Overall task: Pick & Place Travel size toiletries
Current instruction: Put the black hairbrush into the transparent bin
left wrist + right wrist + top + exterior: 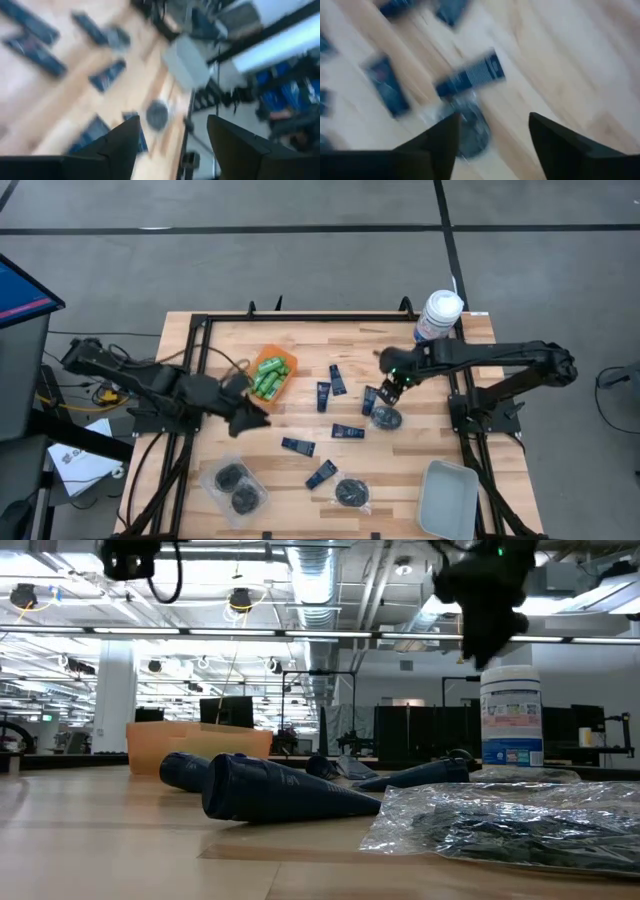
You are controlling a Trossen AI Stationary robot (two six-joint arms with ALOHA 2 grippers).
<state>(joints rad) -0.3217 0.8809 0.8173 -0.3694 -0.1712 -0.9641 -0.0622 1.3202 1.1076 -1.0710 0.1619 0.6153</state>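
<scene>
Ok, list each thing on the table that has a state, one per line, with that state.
Orange tray: holds green bottles.
Grey bin: empty.
White canister: upright, lid on.
Navy tubes: lying flat, scattered.
Clear packets: flat, black rounds inside.
Left hand: open, empty.
Right hand: open, empty, above a packet.

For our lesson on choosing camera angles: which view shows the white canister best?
The low view: the canister stands upright, label facing the camera. The high view shows only its cap and part of the label at the table's far right edge. Neither wrist view clearly shows it.

Industrial lab: exposed ducts point(318, 580), monitors point(225, 711)
</scene>
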